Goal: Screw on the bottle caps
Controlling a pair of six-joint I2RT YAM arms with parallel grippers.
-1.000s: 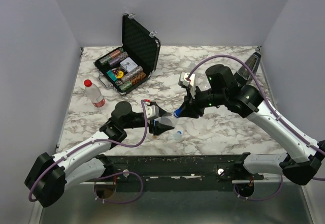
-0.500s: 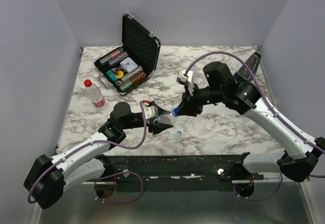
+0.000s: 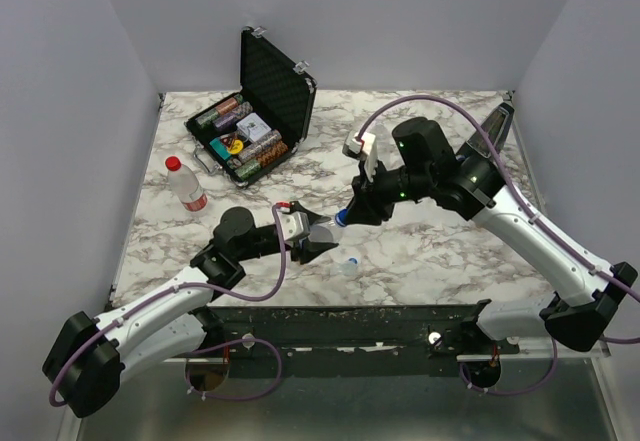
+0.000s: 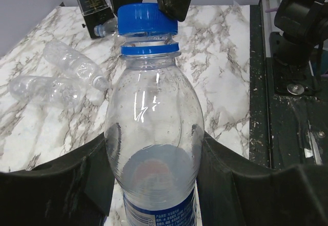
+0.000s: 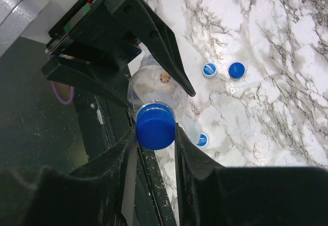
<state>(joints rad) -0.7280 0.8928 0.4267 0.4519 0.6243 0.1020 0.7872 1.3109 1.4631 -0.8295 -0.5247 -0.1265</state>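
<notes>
A clear bottle [image 4: 154, 128] with a blue label stands between the fingers of my left gripper [image 4: 154, 185], which is shut on its body. A blue cap [image 4: 147, 18] sits on the bottle's neck just above the blue ring. My right gripper [image 5: 155, 134] is shut on this cap [image 5: 155, 126] from above, one finger on each side. In the top view the two grippers meet near the table's front middle, left gripper [image 3: 316, 234] and right gripper [image 3: 343, 219]. A second bottle [image 3: 185, 185] with a red cap and red-and-white label stands at the left.
Loose blue caps [image 5: 209, 69] [image 5: 236, 70] [image 5: 203, 140] lie on the marble beside the held bottle. Two crumpled clear bottles [image 4: 77, 64] [image 4: 41, 90] lie on the table. An open black case [image 3: 255, 121] of poker chips stands at the back left. A long black box-like device stands in the back right corner.
The right wrist has turned and shifted slightly left and back while staying shut on the cap. The left gripper has followed a little, still holding the bottle.
</notes>
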